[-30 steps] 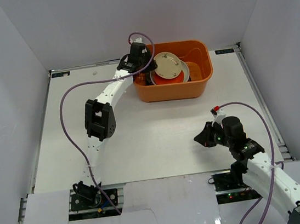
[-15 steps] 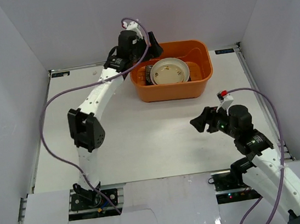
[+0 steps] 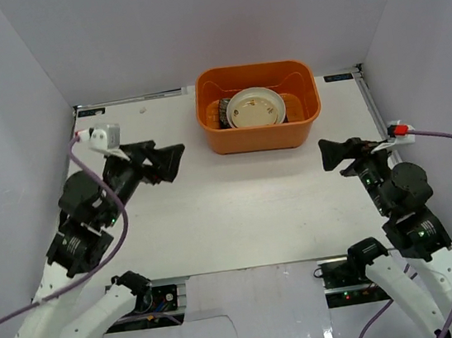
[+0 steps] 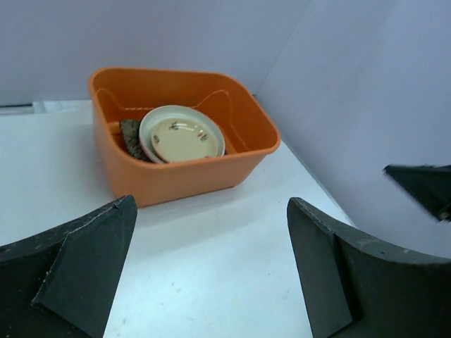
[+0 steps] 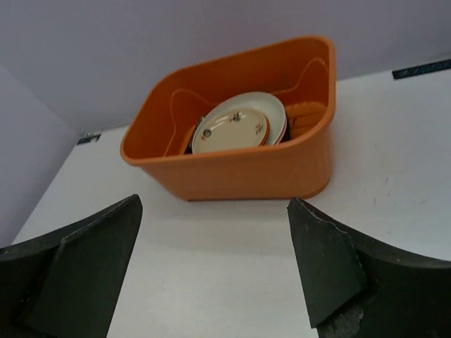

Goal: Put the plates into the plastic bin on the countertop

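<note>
The orange rectangular plastic bin (image 3: 261, 138) stands on the flat white bench (image 3: 240, 209), holding plates (image 3: 222, 114), with a round cream plate (image 3: 255, 107) uppermost. The left pincer (image 3: 173, 162) lies before-left of the bin, the right pincer (image 3: 326, 156) before-right.

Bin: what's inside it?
The bin holds a stack topped by a cream plate, with part of a dark plate showing beside it. Plates underneath are covered; count unclear.

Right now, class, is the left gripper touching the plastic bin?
Apart. The top external view shows bare white countertop between the open left gripper and the plastic bin.
</note>
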